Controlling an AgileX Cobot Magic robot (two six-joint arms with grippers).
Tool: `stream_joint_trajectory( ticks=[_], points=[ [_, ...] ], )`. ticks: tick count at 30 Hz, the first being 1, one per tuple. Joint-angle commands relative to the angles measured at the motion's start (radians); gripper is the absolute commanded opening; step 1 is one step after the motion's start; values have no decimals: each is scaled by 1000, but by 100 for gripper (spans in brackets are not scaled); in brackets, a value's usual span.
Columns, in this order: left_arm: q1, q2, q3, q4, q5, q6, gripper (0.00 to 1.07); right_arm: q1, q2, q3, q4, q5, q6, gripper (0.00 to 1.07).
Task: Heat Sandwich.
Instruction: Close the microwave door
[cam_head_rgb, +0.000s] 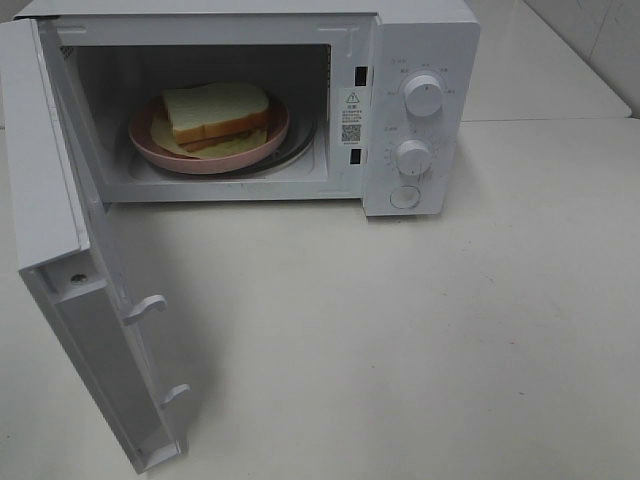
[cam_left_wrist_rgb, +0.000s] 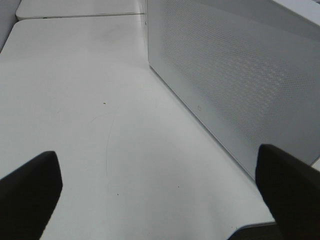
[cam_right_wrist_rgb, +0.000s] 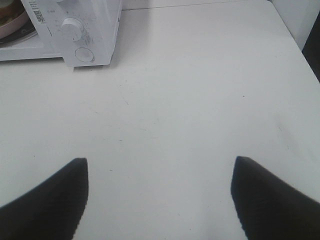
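The sandwich (cam_head_rgb: 216, 112), pale bread with orange-brown crust, lies on a round pink plate (cam_head_rgb: 210, 158) inside the white microwave (cam_head_rgb: 420, 60), whose door (cam_head_rgb: 60, 260) hangs wide open toward the front left. A sliver of the plate (cam_right_wrist_rgb: 14, 26) shows in the right wrist view. Neither arm appears in the exterior high view. My left gripper (cam_left_wrist_rgb: 160, 192) is open above bare table beside the door's outer face (cam_left_wrist_rgb: 240, 75). My right gripper (cam_right_wrist_rgb: 159, 197) is open and empty, well back from the microwave's front.
The microwave's control panel carries two round knobs (cam_head_rgb: 424, 95) and a button (cam_head_rgb: 404, 197). The white table (cam_head_rgb: 400, 330) spreads in front and to the right. A table seam (cam_head_rgb: 560, 120) runs at the right rear.
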Motion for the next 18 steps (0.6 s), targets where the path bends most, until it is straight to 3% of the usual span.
stream_joint_trajectory(
  ticks=[1, 11, 15, 17, 18],
  points=[
    [2, 3, -11, -18, -25, -1, 98, -9, -27, 1, 6, -5, -1, 76],
    [2, 157, -37, -11, -173, 25, 98, -9, -27, 1, 6, -5, -1, 76],
    [2, 249, -37, -11, -236, 25, 90, -9, -27, 1, 6, -5, -1, 76],
    [2, 319, -37, -11, -307, 25, 76, -9, -27, 1, 6, -5, -1, 76],
    [2, 319, -37, -11, -307, 25, 76, -9, -27, 1, 6, -5, -1, 76]
  ],
)
